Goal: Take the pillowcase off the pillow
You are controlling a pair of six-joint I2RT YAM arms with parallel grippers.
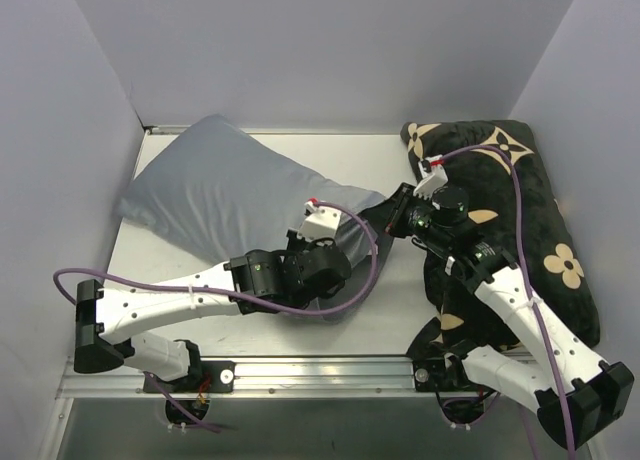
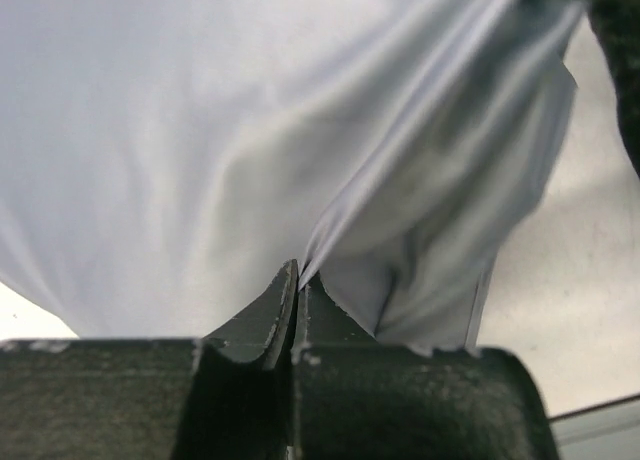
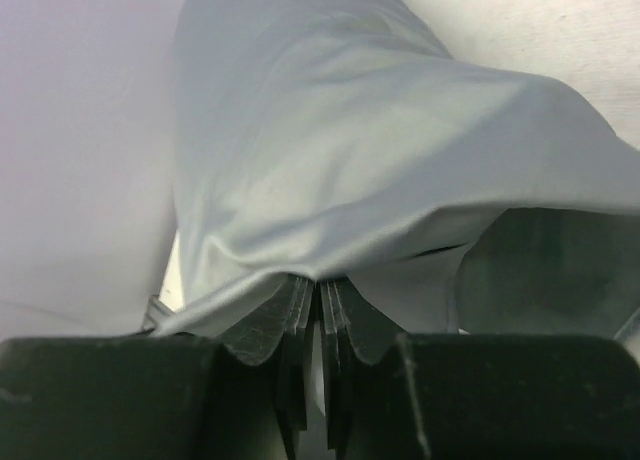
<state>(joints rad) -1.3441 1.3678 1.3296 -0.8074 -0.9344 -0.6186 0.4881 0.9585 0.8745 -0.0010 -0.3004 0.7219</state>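
The grey pillowcase [image 1: 225, 195] lies plump across the left and middle of the table, with the pillow hidden inside it. My left gripper [image 1: 347, 250] is shut on a fold of the pillowcase near its right end. In the left wrist view the fabric [image 2: 300, 130] runs taut out of the closed fingertips [image 2: 298, 276]. My right gripper [image 1: 392, 213] is shut on the pillowcase's right edge. In the right wrist view the grey cloth [image 3: 340, 150] drapes over the closed jaws of the gripper [image 3: 320, 285].
A black plush cushion with tan flower motifs [image 1: 540, 210] lies along the right side under my right arm. White walls enclose the table on the left, back and right. Bare table [image 1: 400, 310] shows between the arms.
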